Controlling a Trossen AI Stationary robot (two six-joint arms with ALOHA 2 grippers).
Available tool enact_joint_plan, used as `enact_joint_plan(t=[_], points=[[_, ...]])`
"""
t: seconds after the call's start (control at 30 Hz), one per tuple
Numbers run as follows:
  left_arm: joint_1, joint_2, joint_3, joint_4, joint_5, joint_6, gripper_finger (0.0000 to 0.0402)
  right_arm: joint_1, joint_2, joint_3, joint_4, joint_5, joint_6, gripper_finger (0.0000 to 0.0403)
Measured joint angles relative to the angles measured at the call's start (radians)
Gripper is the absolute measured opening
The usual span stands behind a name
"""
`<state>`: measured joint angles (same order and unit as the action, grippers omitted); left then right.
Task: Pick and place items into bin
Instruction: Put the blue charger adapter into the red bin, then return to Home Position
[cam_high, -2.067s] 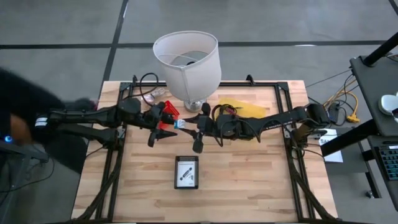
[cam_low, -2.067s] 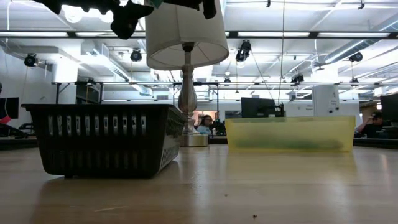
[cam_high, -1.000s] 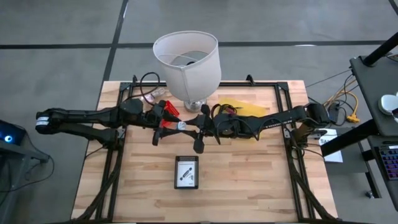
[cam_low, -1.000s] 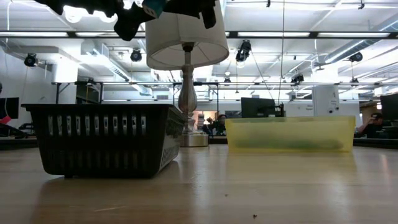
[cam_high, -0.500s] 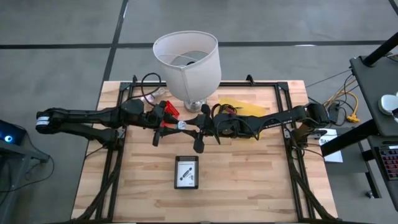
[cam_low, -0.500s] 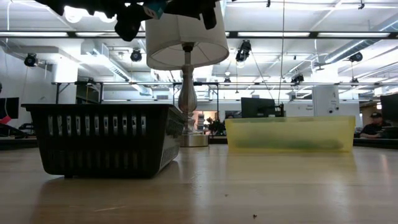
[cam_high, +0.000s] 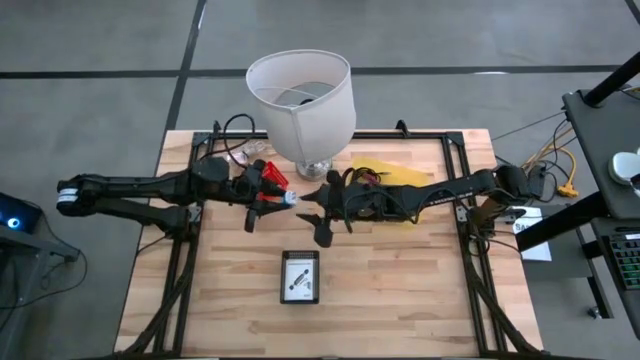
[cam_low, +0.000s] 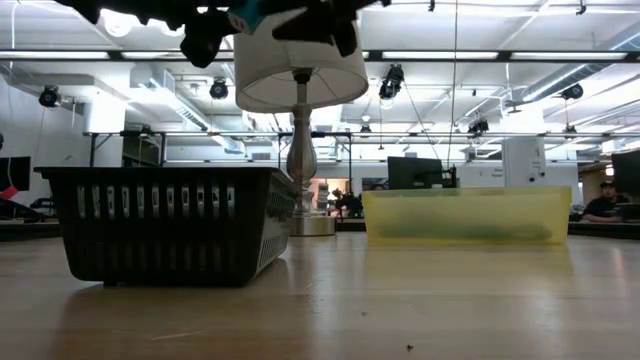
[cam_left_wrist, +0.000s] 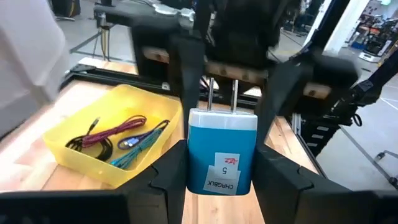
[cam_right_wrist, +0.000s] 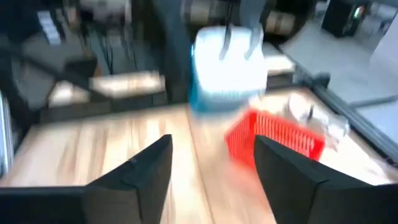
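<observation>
Blue-and-white plug-in charger block (cam_left_wrist: 221, 152): I'm clamping it in left gripper (cam_left_wrist: 217, 180); right gripper (cam_right_wrist: 211, 163), fingers spread, is facing it just ahead. Handover likely; next, close right fingers.

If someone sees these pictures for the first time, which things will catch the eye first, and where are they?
Most striking is the blue and white charger, held above the table's middle by the left claw, its prongs pointing toward the open right claw facing it. Behind them, at the table's far edge, stands the big white lamp. To its right lies a yellow tray with coiled cables inside.
</observation>
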<state>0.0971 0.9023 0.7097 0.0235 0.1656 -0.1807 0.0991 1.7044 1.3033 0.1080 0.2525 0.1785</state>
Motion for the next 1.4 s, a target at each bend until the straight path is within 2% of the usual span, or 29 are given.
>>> enact_joint_plan(t=[0.2, 0.27, 0.43, 0.53, 0.6, 0.73, 1.1, 1.17, 1.3, 1.4], points=[[0.0, -0.018, 0.0, -0.111, 0.002, 0.0, 0.0131, 0.004, -0.026, 0.0, -0.184, -0.003, -0.003, 0.0239], [0.0, -0.03, 0.0, -0.197, -0.033, 0.001, 0.0131, 0.004, -0.035, 0.0, -0.232, -0.002, 0.002, 0.0245], [0.002, -0.037, 0.0, -0.513, -0.257, -0.03, 0.0131, 0.009, -0.042, 0.0, -0.328, -0.003, 0.026, 0.0251], [0.002, -0.037, 0.0, -0.639, -0.408, -0.085, 0.0131, 0.008, -0.043, 0.0, -0.346, -0.002, 0.053, 0.0248], [0.005, -0.037, 0.0, -0.67, -0.478, -0.109, 0.0131, 0.008, -0.043, 0.0, -0.347, -0.003, 0.055, 0.0246], [0.034, -0.035, -0.001, -0.686, -0.537, -0.129, 0.0131, 0.01, -0.043, 0.0, -0.345, -0.018, 0.05, 0.0244], [0.162, 0.1, -0.002, -0.714, -0.553, -0.195, 0.0131, 0.01, -0.043, 0.0, -0.344, -0.021, 0.033, 0.0245], [0.172, 0.13, -0.002, -0.714, -0.557, -0.207, 0.0146, 0.011, -0.043, 0.0, -0.345, -0.026, 0.024, 0.0244], [0.174, 0.183, -0.002, -0.714, -0.559, -0.209, 0.0218, 0.013, -0.043, 0.0, -0.356, -0.029, -0.009, 0.0246], [0.174, 0.21, 0.002, -0.715, -0.557, -0.228, 0.0256, 0.012, -0.043, 0.0, -0.387, -0.029, -0.03, 0.0249]])
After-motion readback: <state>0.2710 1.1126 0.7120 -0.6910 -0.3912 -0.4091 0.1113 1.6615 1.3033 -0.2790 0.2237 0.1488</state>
